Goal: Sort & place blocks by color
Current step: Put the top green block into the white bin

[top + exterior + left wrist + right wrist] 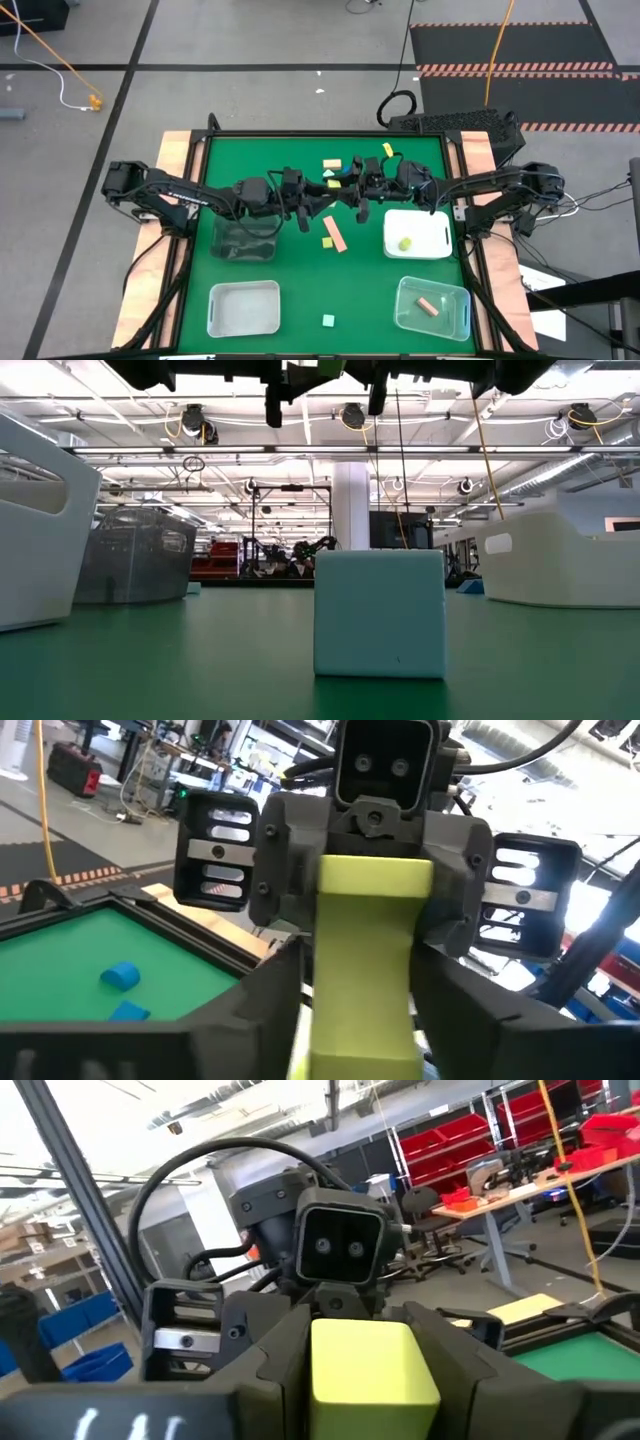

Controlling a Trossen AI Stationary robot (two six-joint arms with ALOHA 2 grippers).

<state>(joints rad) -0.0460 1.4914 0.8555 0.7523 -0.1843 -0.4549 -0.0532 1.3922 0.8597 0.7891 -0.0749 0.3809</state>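
A yellow-green bar (362,960) is held level in the air between my two grippers over the middle of the green table (260,170). My left gripper (360,1030) is opening on one end, and my right gripper (375,1380), facing it, is shut on the other end (372,1355). In the high view the grippers meet at the bar (335,184). Loose blocks lie on the table: blue ones at the far side, a yellow-green one beside a salmon bar (335,233), and a mint cube (328,320) at the near edge. My left gripper is letting go of the bar's near end (345,1040) between its two fingers, which lie level, coming from the table's left, along the bar. The bar is clear of the table. My right gripper pinches the bar's other end (370,1380) between its two fingers, level, from the table's right.
A dark clear tray (245,238) stands at the left and a white tray (425,225) holding a yellow-green piece (405,243) at the right. A white bin (243,308) stands near left. A clear bin (450,310) holding a salmon block (428,306) stands near right.
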